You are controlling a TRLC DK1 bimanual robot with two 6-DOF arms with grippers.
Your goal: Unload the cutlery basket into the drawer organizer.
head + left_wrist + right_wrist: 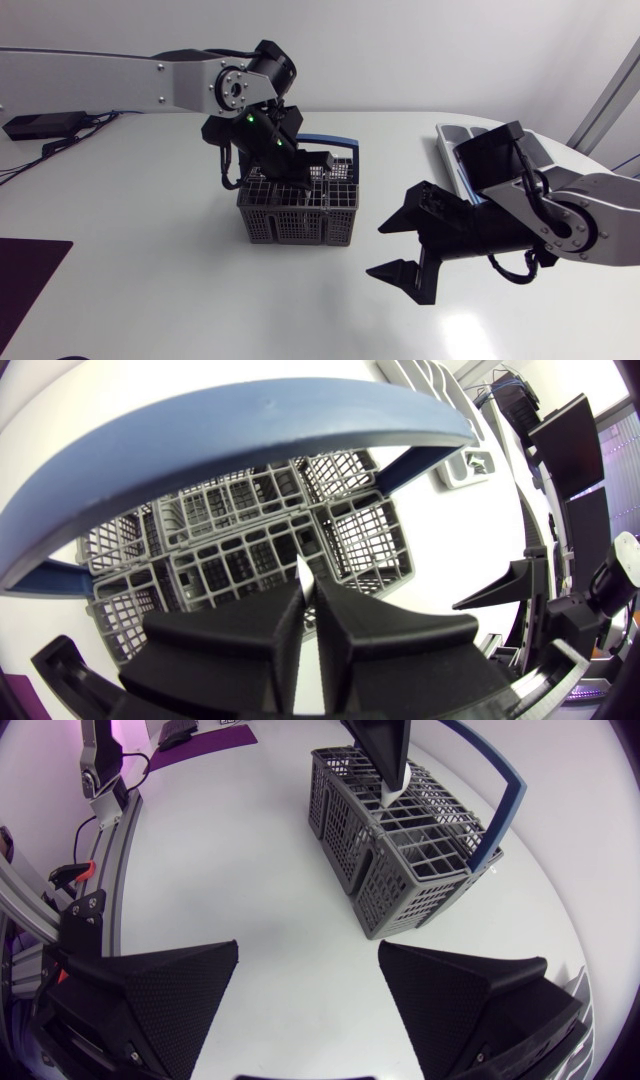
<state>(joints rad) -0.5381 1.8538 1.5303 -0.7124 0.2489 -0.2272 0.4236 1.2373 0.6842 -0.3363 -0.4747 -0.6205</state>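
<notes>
Closest to us, in the left wrist view, our left gripper (310, 600) shows two broad matte black wedges drawn almost together. They are clamped on a thin white utensil (300, 567), whose flat pale sliver pokes out past the tips. We cannot tell what kind of utensil it is.

Directly beneath those tips lies the cutlery basket (250, 550), a dark grey plastic box of fine square lattice, split into several compartments. Its smooth blue handle (230, 440) arches over the basket as a wide curved band. Our left gripper sits in front of that arch, above the basket's middle compartments. Seen from the right wrist view, the white piece hangs down from the black fingers, with its end at the basket's top grid (400, 860).

Our right gripper (380, 250) hangs beside the basket, clear of it, on the side away from our left arm. Its wedge fingers (180, 990) are spread wide apart over the glossy white table (150, 220), and their inner faces carry a fine dotted texture.

We see the drawer organizer (452, 140) further out on that same side of the basket, well apart from it. It is a pale grey tray with raised dividers, and our right arm hides part of it.
</notes>
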